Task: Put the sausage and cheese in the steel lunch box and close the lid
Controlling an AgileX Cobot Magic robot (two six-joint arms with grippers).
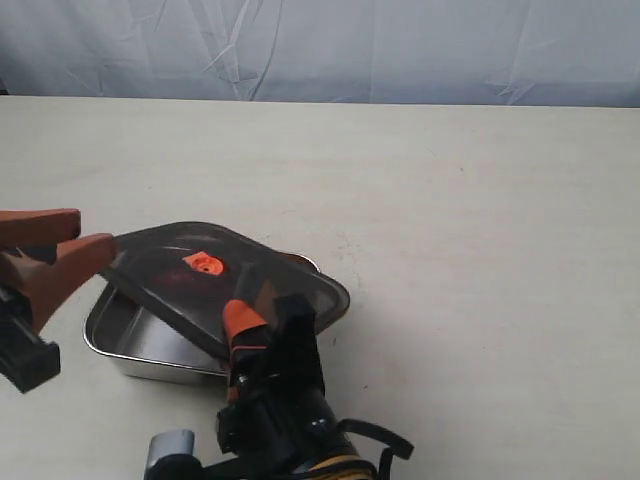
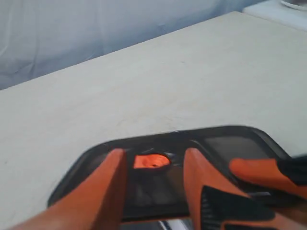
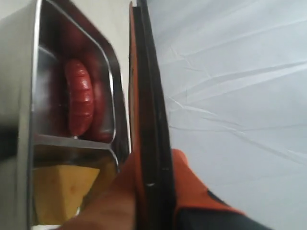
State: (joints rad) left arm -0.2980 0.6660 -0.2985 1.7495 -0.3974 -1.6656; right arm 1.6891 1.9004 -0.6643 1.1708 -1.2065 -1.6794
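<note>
Right wrist view: pinching the edge of the lid (image 3: 148,96) with the right gripper (image 3: 153,179), holding it tilted over the steel lunch box (image 3: 19,96), showing the sausage (image 3: 79,103) and the cheese (image 3: 57,191) in neighbouring compartments inside. Hovering with the left gripper (image 1: 95,234) partly open beside the lid's corner.

My gripper (image 3: 152,170) is clamped on the lid (image 3: 146,96), which runs edge-on through the middle of the frame, dark with an orange seal along one face. One of the orange fingers (image 3: 192,184) presses each side of it. Just beside the lid, the open lunch box (image 3: 24,96) fills one side of the frame, its shiny rim close to the seal. The sausage (image 3: 79,103) lies in one compartment. The cheese (image 3: 60,191) sits in the next compartment, across a steel divider. On the lid's other side, a wrinkled pale cloth (image 3: 235,96) fills the frame.
</note>
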